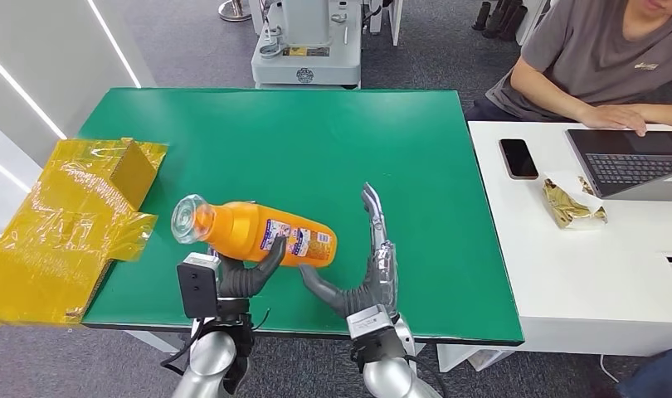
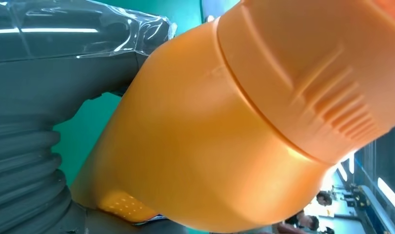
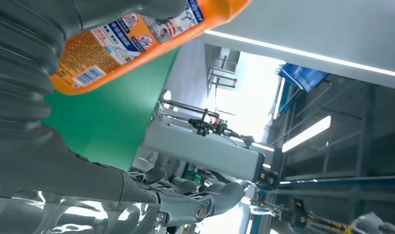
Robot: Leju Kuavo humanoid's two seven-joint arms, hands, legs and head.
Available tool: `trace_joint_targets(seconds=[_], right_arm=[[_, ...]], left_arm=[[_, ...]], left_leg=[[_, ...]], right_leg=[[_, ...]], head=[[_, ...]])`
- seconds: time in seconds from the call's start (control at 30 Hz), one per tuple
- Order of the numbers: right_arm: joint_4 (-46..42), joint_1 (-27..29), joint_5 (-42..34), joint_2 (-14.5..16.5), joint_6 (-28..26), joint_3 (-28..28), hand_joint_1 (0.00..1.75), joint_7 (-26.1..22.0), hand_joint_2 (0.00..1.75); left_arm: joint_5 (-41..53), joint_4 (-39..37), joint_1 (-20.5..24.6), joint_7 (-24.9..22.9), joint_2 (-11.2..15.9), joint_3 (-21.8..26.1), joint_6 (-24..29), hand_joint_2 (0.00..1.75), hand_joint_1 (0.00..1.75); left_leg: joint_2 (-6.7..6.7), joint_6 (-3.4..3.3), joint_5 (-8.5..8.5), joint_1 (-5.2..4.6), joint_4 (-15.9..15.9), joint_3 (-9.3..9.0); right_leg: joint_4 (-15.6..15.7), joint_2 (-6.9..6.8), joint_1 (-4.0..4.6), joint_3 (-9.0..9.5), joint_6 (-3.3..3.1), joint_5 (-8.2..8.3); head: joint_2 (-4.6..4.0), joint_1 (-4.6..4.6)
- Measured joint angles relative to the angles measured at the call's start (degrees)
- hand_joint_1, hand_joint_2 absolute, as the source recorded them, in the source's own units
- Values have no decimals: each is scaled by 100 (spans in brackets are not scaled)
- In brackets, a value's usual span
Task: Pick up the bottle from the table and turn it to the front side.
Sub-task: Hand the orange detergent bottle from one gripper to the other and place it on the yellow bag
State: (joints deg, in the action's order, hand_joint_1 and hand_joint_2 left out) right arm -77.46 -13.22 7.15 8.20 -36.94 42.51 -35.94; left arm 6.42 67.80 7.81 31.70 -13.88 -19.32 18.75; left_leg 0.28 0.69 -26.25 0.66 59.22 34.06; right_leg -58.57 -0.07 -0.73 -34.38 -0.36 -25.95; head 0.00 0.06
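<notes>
Low and centre-left in the head view, the left hand [image 1: 248,274] grips the orange bottle [image 1: 258,234] lying sideways well above the green desk [image 1: 333,141], while the right hand [image 1: 367,278] waits spread wide beside its base, so roll it slowly until the label, too small to read, faces front.

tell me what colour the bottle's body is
Orange, with a blue and white printed label; the bottle shows best in the head view.

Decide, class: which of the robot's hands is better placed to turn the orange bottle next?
Probably the left hand: it already grips the orange bottle. The right hand is open, its thumb only by the bottle's base.
</notes>
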Motion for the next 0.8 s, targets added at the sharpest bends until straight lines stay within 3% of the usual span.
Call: trace_joint_targets(seconds=[0.23,0.43,0.57,0.8], right_arm=[[-268,101,62,0,-169,0,0,-75,175],[-397,217,74,-1,-205,-2,0,-133,175],[-447,309,2,-21,-206,-4,0,-142,175],[-537,330,-258,-120,-181,-4,0,-158,175]], left_arm=[[1433,-33,323,-226,102,232,785,175,175],[3188,-220,759,-771,440,527,1372,175,175],[4244,-503,1080,-1176,858,683,1653,175,175],[5836,-1137,1505,-1856,1830,800,1921,175,175]], left_leg=[[0,1,1,1,0,0],[1,2,2,3,-1,-1],[2,6,4,5,-2,-1],[6,16,11,6,-4,-2]], right_leg=[[-1,0,0,0,0,0],[-2,1,2,-1,-1,0],[-4,2,3,-2,-1,1],[-8,12,5,-7,-4,2]], head=[[0,0],[0,0],[0,0],[0,0]])
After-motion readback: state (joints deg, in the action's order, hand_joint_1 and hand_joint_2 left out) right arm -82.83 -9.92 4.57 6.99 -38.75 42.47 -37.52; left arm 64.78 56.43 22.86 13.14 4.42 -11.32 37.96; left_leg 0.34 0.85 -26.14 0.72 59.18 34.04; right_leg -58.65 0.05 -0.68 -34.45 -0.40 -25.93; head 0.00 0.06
